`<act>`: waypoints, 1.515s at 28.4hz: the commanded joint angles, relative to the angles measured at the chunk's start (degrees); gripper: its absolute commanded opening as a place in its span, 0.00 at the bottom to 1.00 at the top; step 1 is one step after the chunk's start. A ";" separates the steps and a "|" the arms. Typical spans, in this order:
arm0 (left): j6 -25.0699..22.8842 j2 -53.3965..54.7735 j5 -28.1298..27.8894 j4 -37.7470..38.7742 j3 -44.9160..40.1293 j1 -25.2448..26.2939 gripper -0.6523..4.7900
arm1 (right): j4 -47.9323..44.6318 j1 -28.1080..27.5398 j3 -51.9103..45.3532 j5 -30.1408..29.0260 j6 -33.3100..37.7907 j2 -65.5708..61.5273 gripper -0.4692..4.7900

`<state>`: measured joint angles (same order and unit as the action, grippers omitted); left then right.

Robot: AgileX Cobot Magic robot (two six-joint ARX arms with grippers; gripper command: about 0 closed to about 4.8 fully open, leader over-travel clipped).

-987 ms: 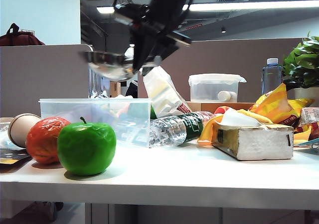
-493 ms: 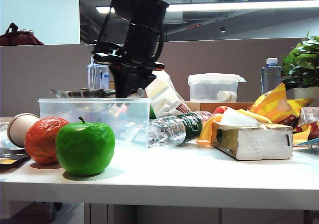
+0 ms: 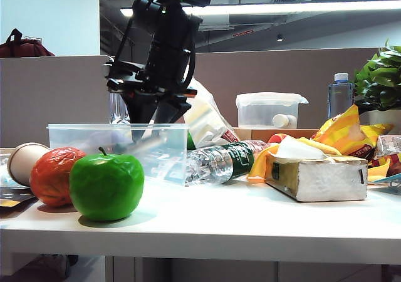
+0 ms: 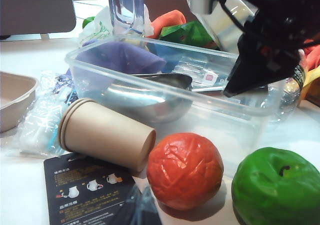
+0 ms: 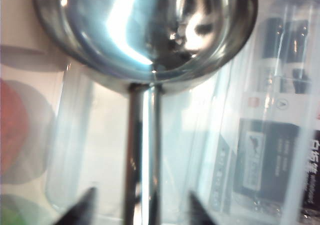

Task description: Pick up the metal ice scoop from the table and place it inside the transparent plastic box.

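Scoop [image 4: 150, 97] lying in the box [image 4: 260, 116], my right hand [image 5: 137, 205] released astride its handle, left hand closed; risk: lifting skewed, I judge, could snag the handle and tip the scoop onto the counter [image 3: 250, 222].

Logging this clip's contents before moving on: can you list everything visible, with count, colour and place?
ice scoop: 1, silver, lying inside the clear box
clear box: 1, transparent, table left, behind the apple
apple: 1, green, front left
wrinkled ball: 1, orange-red, beside the apple
paper cup: 1, tan, on its side, far left
plastic bottle: 1, clear with green label, lying right of the box
tissue box: 1, white, right
snack bags: several, yellow-orange, right rear
lidded container: 1, clear, rear
water bottle: 1, upright, rear right
plant: 1, green, far right
table: 1, white
right gripper: fingers apart either side of the scoop handle, over the box
left gripper: fingertips together, over the dark card
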<state>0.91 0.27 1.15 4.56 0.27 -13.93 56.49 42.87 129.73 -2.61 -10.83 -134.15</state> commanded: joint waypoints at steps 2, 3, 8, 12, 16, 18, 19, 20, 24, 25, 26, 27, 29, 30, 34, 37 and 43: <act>-0.24 0.02 0.17 -0.39 0.11 -0.11 0.11 | 4.02 0.20 3.72 0.22 0.35 0.76 0.61; -0.24 0.02 0.17 -0.37 0.11 -0.13 0.11 | 5.14 0.20 4.48 0.92 0.35 0.90 0.59; -0.24 0.02 0.13 -0.39 0.09 -2.34 0.11 | 12.72 0.07 7.89 4.17 0.35 2.47 0.31; -0.24 0.02 0.17 -0.37 0.09 -5.20 0.11 | 17.11 -0.70 7.91 4.00 1.92 5.95 0.08; -0.24 0.02 0.15 -0.39 0.09 -5.38 0.11 | 21.59 -1.70 7.91 5.84 2.54 9.64 0.08; -0.24 0.02 0.17 -0.37 0.09 -5.38 0.11 | 22.99 -2.51 7.69 8.31 3.89 11.69 0.08; -0.24 0.02 0.17 -0.37 0.11 -5.35 0.11 | 22.95 -3.02 7.28 8.59 4.85 13.18 0.08; -0.24 0.02 0.17 -0.37 0.11 -5.18 0.11 | 22.91 -3.52 7.04 8.22 5.05 14.32 0.08; -0.24 0.02 0.42 -0.37 0.11 -1.55 0.11 | 22.86 -5.18 6.84 8.55 5.92 18.91 0.08; -0.24 0.02 0.44 -0.37 0.11 0.02 0.11 | 22.82 -5.40 6.84 8.59 6.05 19.96 0.08; -0.24 0.02 0.42 -0.37 0.11 1.70 0.11 | 22.82 -5.55 6.84 8.94 6.19 20.96 0.08; -0.24 0.02 0.37 -0.39 0.11 3.87 0.11 | 22.84 -5.66 6.82 9.53 6.32 22.29 0.08; -0.24 0.02 0.33 -0.39 0.11 7.41 0.11 | 22.84 -6.12 6.82 10.91 6.32 24.96 0.08; -0.24 0.02 0.35 -0.37 0.11 8.74 0.11 | 22.82 -6.12 6.82 11.87 6.34 26.08 0.08; -0.24 0.02 0.33 -0.37 0.11 12.57 0.11 | 22.82 -6.12 6.82 14.36 6.60 31.65 0.08; -0.24 0.02 0.33 -0.37 0.11 13.25 0.11 | 22.82 -6.12 6.82 14.73 6.67 36.44 0.08; -0.24 0.02 0.35 -0.37 0.11 14.64 0.11 | 22.25 -6.12 6.14 15.41 6.78 47.06 0.08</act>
<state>0.89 0.27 1.37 4.54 0.27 0.47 79.55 36.73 136.38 12.01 -4.29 -89.19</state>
